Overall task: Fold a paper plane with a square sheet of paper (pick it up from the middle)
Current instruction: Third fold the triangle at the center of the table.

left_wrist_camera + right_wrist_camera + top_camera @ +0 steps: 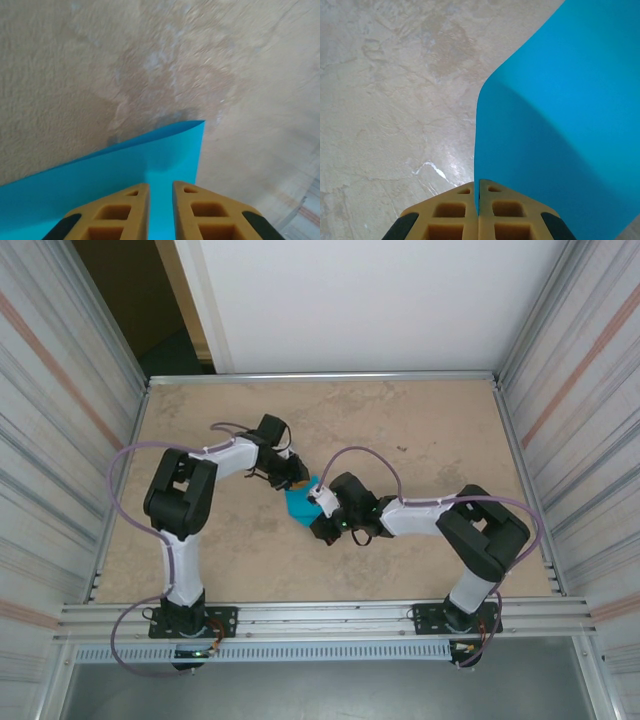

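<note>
1. Right gripper (478, 184): the jaws are pressed together, and the edge of the square sheet of paper (560, 125) runs down into the seam between them. You have it pinched at its border.
2. Left gripper (161, 186): the jaws are narrow with a slim gap between them, and turquoise shows through the gap. You cannot tell from its wrist view whether the pads touch the paper.
3. Location: the sheet is near the middle of the counter (420, 430), between the two grippers, which meet over it from either side. It bows in a curve rather than lying flat. One corner in the left wrist view throws a shadow on the counter, so it looks lifted there.
4. Handling, as a judgement: very light, thin and floppy. Expect it to sag and swing from a single pinch. It will likely crease wherever you squeeze hard, and stray creases would spoil the folds. The surface looks smooth, so allow for slip.
5. Where to hold: take edges or corners at two opposite points, so the sheet stays taut between your grippers. Keep each pinch shallow. Set folds down against the counter, not in mid-air.
</note>
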Tool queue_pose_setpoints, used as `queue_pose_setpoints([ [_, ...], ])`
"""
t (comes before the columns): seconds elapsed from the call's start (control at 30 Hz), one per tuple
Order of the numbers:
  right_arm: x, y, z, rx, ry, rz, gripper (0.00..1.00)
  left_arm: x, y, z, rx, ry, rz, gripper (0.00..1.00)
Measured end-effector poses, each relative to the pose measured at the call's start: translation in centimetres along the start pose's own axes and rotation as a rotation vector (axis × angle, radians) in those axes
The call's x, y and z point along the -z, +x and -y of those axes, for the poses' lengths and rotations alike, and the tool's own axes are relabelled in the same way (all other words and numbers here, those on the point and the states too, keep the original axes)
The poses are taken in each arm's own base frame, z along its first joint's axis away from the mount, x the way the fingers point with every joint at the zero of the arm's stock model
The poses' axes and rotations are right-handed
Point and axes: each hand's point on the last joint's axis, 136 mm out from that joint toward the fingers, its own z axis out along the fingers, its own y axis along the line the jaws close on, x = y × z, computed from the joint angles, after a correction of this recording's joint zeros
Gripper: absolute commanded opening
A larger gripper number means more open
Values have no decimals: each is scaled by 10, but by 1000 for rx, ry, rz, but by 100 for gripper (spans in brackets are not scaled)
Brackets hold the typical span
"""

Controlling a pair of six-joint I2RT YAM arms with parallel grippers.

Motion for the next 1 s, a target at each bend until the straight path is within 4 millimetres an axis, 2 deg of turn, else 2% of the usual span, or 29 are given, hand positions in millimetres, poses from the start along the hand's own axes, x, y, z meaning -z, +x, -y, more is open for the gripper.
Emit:
queue_pose_setpoints([
  [0.13, 2, -1, 8, -51, 4, 2, 2, -5, 7, -11, -1, -38, -32, 18],
  [0.37, 7, -8, 24, -124, 29, 17, 2, -7, 4, -10, -29, -50, -43, 15],
  [0.7, 8, -14, 28, -151, 48, 9, 2, -10, 2, -9, -64, -59, -64, 14],
  [1.0, 0, -11, 39, -173, 78, -25, 2, -11, 1, -7, -90, -56, -77, 14],
])
